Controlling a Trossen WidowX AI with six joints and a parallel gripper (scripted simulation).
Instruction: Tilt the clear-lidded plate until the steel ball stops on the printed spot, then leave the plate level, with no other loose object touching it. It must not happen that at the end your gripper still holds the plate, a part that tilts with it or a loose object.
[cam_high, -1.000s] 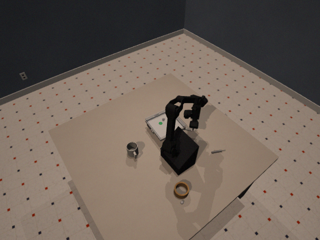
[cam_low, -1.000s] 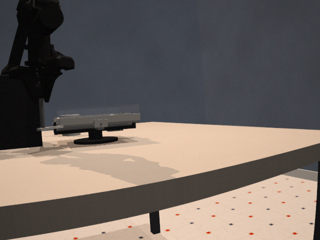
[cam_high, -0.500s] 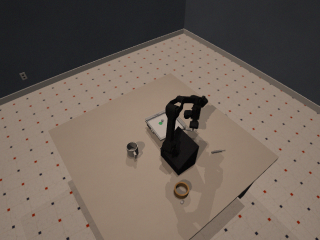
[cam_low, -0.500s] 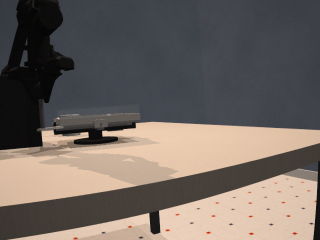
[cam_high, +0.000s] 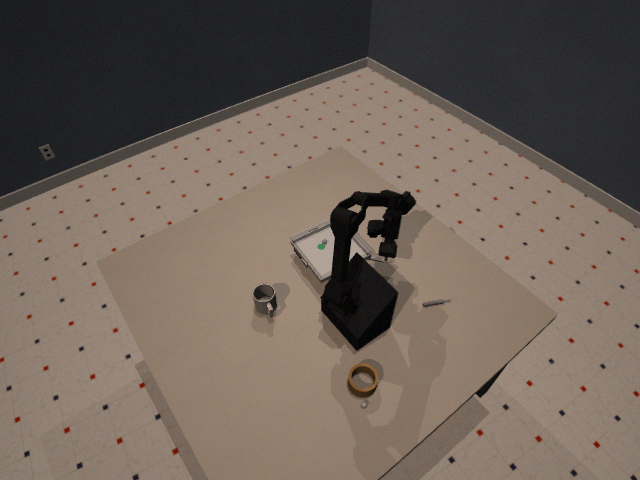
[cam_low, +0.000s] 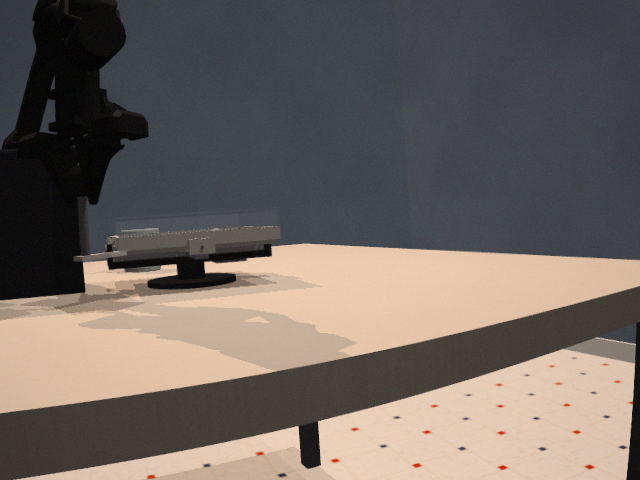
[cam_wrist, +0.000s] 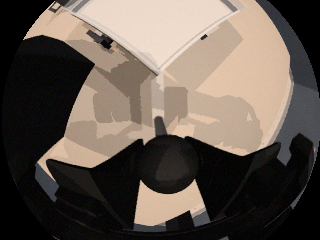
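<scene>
The clear-lidded plate (cam_high: 330, 248) rests on a black pedestal foot (cam_low: 191, 280) behind the arm's base. In the side view (cam_low: 193, 240) its handle side sits slightly lower. A thin handle tab (cam_low: 98, 255) sticks out from the plate's corner. My gripper (cam_high: 386, 253) is around the upright post on this tab, and it also shows in the wrist view (cam_wrist: 159, 127).
A metal mug (cam_high: 264, 298) stands left of the black base (cam_high: 359, 304). A grey pen-like tool (cam_high: 435, 302) lies to the right. An orange tape ring (cam_high: 362, 378) and a small white ball (cam_high: 364, 404) lie near the table's front edge.
</scene>
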